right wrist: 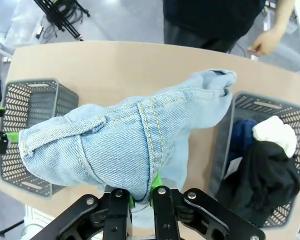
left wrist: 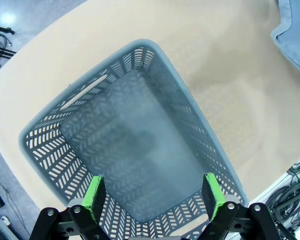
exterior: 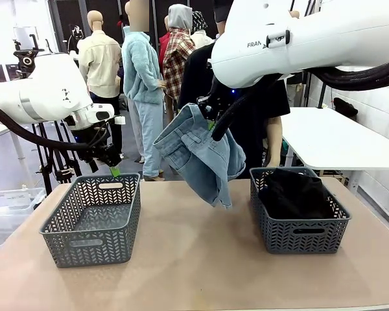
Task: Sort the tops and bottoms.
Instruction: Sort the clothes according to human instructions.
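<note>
Tan tabletop (exterior: 194, 259) is carrying two grey lattice baskets. Right gripper (right wrist: 140, 192) is clamping pale light-blue denim shorts (exterior: 201, 155) midair. Left gripper (left wrist: 152, 195) is hanging with fingers apart over the left basket (exterior: 94, 220).

Tan table (exterior: 194, 259); white table (exterior: 337, 139) by rt wall.

My two arms are glossy white with rounded casings. The right arm (exterior: 298, 39) carries partial black lettering "FRAN" and a small grey latch; thick black ribbed cables run along both arms. The left tool (left wrist: 152, 200) has a black frame with silver screws and two bright green pads (left wrist: 95, 195). The right tool (right wrist: 140, 197) has the same black frame and screws. The person wears a black top.
</note>
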Robot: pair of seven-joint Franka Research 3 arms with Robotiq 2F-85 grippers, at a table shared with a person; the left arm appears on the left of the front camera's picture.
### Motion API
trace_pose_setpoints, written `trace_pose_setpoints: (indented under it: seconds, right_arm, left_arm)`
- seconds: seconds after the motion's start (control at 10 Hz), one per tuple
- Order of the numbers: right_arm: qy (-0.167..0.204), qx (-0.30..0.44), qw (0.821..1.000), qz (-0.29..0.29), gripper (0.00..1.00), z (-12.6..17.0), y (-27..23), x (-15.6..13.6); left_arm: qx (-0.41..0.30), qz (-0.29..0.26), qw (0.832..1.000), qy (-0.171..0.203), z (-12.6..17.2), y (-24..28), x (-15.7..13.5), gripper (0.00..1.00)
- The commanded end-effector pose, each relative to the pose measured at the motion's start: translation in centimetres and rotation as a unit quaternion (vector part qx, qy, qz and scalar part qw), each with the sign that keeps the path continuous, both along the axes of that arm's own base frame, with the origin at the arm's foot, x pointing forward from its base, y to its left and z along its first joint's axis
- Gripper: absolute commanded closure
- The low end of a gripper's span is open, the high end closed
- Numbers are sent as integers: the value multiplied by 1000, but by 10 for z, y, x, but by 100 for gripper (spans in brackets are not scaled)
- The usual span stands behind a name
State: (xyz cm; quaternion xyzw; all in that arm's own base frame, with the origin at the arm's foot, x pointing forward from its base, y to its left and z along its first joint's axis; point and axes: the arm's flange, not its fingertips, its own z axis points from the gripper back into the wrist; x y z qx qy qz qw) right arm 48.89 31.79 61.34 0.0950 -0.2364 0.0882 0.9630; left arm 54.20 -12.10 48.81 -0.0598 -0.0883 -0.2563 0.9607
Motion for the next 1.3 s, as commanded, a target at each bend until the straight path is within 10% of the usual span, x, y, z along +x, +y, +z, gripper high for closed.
trace_pose_setpoints:
  seconds: [0.0, 1.2]
  right_arm:
    - [-2, 3, 1000, -3, 100, 4, -1, 0]
    - [-2, 3, 1000, -3, 100, 4, -1, 0]
  left_arm:
    - [-6, 2, 1000, 0, 1, 1, 1, 0]
    - [-6, 2, 1000, 0, 1, 1, 1, 0]
